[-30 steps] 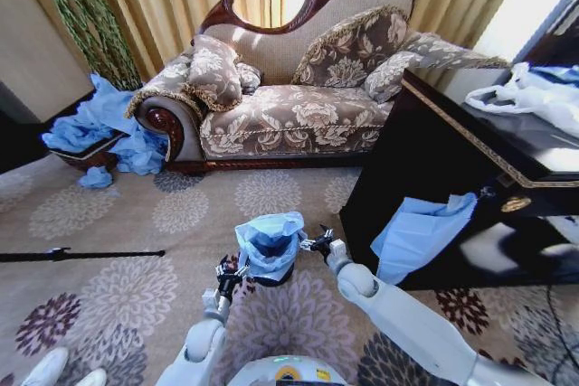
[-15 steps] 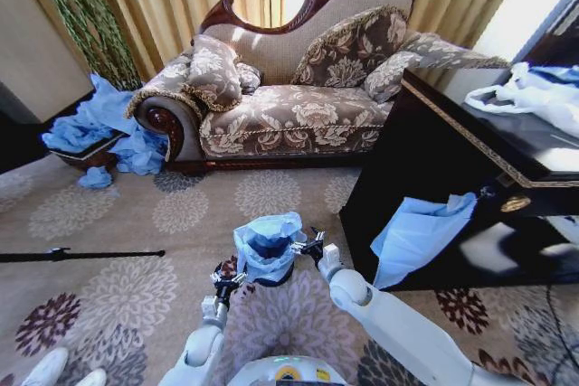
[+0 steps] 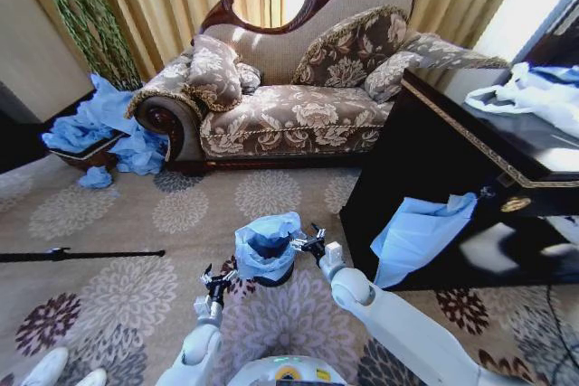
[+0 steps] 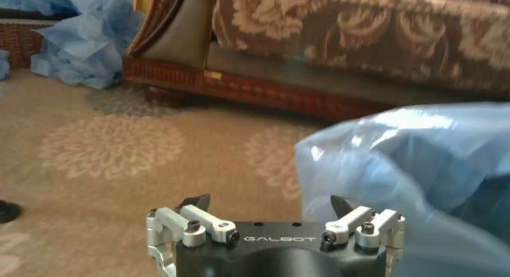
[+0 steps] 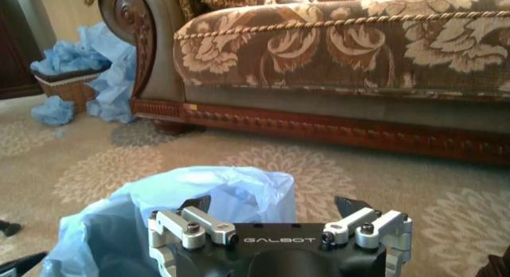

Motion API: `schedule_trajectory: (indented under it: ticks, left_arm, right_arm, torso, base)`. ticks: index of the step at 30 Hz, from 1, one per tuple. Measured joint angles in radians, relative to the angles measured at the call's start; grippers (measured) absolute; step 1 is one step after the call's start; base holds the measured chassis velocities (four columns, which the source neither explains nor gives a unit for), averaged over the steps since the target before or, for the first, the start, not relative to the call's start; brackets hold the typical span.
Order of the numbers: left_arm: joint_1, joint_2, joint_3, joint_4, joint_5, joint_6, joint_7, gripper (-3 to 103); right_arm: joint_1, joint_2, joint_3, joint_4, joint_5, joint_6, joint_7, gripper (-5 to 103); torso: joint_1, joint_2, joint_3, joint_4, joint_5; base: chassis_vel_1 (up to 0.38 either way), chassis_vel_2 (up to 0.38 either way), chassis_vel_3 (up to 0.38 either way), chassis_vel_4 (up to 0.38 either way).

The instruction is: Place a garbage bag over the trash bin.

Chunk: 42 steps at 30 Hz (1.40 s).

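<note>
Left gripper [image 3: 215,278] fingers spread wide, holding nothing, on the carpet [image 3: 136,214] side at 8 o'clock of the trash bin [image 3: 268,270], just apart from it. Right gripper [image 3: 308,243] also spread wide and empty, close at 3 o'clock of the bin, maybe brushing the plastic, hard to tell. Garbage bag [image 3: 267,243] is draped over the bin's mouth and upper sides; only a dark strip of bin shows below, most of it hidden. Left wrist view: bag [image 4: 414,187] cut off at the edge. "GALBOT" reads on both gripper bodies. Sofa [image 3: 289,106] sits at 12 o'clock, black cabinet [image 3: 452,169] at 3 o'clock.
</note>
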Motion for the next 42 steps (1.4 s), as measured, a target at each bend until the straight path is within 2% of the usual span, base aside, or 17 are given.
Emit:
schedule_trajectory:
  ticks: [3,4,5,8,9,12,16,27,29,30,31,34,35,37,42]
  left_arm:
    - [0.012,-0.001,-0.001,-0.075,-0.023,0.038,0.002,100]
    - [0.017,0.005,-0.003,-0.108,-0.013,0.074,0.0,100]
    - [0.017,0.005,-0.003,-0.108,-0.013,0.074,0.0,100]
    - [0.012,0.026,-0.007,-0.189,0.032,0.174,0.004,100]
    - [0.012,0.026,-0.007,-0.189,0.032,0.174,0.004,100]
    - [-0.012,0.055,-0.005,-0.24,0.069,0.257,0.0,100]
    - [-0.042,0.09,0.0,-0.263,0.076,0.314,-0.002,100]
    - [-0.146,0.123,0.041,-0.159,0.07,0.335,0.039,100]
    - [-0.154,0.126,0.046,-0.159,0.068,0.35,0.055,100]
    - [-0.157,0.128,0.048,-0.157,0.068,0.353,0.065,100]
    - [-0.157,0.128,0.048,-0.157,0.068,0.353,0.065,100]
    - [-0.168,0.137,0.05,-0.157,0.051,0.363,0.071,100]
    - [-0.168,0.137,0.05,-0.157,0.051,0.363,0.071,100]
    - [-0.177,0.147,0.051,-0.156,0.04,0.368,0.072,100]
    - [-0.182,0.153,0.05,-0.149,0.033,0.368,0.075,100]
  right_arm:
    - [-0.019,-0.016,0.016,0.034,0.005,-0.011,0.0,100]
    - [-0.024,-0.024,0.021,0.038,0.007,-0.017,-0.011,100]
    - [-0.024,-0.024,0.021,0.038,0.007,-0.017,-0.011,100]
    - [-0.027,-0.031,0.034,-0.001,0.0,-0.022,-0.075,100]
    - [-0.027,-0.031,0.034,-0.001,0.0,-0.022,-0.075,100]
    - [-0.006,-0.017,0.036,-0.045,-0.003,-0.021,-0.116,100]
    - [0.036,0.002,0.026,-0.074,0.0,-0.034,-0.122,100]
    - [0.113,0.053,-0.009,-0.162,-0.026,-0.036,-0.118,100]
    - [0.111,0.041,-0.009,-0.15,0.01,-0.047,-0.105,100]
    - [0.108,0.039,-0.007,-0.149,0.058,-0.05,-0.102,100]
    - [0.108,0.039,-0.007,-0.149,0.058,-0.05,-0.102,100]
    - [0.098,0.073,0.04,-0.145,0.319,-0.066,-0.049,100]
    - [0.098,0.073,0.04,-0.145,0.319,-0.066,-0.049,100]
    - [0.093,0.094,0.076,-0.148,0.447,-0.075,-0.05,100]
    - [0.094,0.108,0.087,-0.164,0.501,-0.08,-0.056,100]
  torso:
    - [0.0,0.0,0.0,0.0,-0.0001]
    - [0.0,0.0,0.0,0.0,-0.0001]
    - [0.0,0.0,0.0,0.0,-0.0001]
    - [0.0,0.0,0.0,0.0,0.0]
    - [0.0,0.0,0.0,0.0,0.0]
    - [0.0,0.0,0.0,0.0,0.0]
    - [0.0,0.0,0.0,0.0,-0.0002]
    - [0.0,0.0,0.0,0.0001,-0.0002]
    - [0.0,0.0,0.0,-0.0001,-0.0002]
    - [0.0,0.0,0.0,-0.0003,-0.0004]
    - [0.0,0.0,0.0,-0.0003,-0.0004]
    - [0.0,0.0,0.0,0.0,0.0]
    - [0.0,0.0,0.0,0.0,0.0]
    - [0.0,0.0,0.0,0.0001,-0.0002]
    - [0.0,0.0,0.0,0.0,-0.0002]
  base:
    - [0.0,0.0,0.0,0.0]
    - [0.0,0.0,0.0,0.0]
    - [0.0,0.0,0.0,0.0]
    - [0.0,0.0,0.0,0.0]
    - [0.0,0.0,0.0,0.0]
    - [0.0,0.0,0.0,0.0]
    - [0.0,0.0,0.0,0.0]
    - [0.0,0.0,0.0,0.0]
    - [0.0,0.0,0.0,0.0]
    - [0.0,0.0,0.0,0.0]
    - [0.0,0.0,0.0,0.0]
    - [0.0,0.0,0.0,0.0]
    - [0.0,0.0,0.0,0.0]
    - [0.0,0.0,0.0,0.0]
    - [0.0,0.0,0.0,0.0]
